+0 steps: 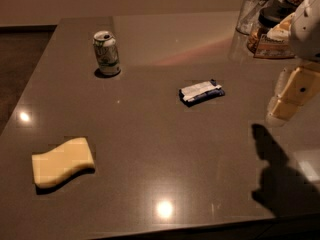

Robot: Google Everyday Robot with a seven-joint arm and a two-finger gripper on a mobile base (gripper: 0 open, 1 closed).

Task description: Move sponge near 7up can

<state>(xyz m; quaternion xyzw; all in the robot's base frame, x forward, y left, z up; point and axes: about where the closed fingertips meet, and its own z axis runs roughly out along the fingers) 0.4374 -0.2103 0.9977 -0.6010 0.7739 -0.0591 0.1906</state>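
Facing dim room, you see glossy grey-brown table (150, 149), bright light spots on it. Sponge (62, 162) flat at front-left, well apart from 7up can (106, 53) upright rear-left. Gripper (292, 94) above right edge; spread open.

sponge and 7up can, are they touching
Apart. The camera view shows a wide stretch of table between the sponge at front left and the 7up can farther back. The gripper hangs at the right edge, away from both.
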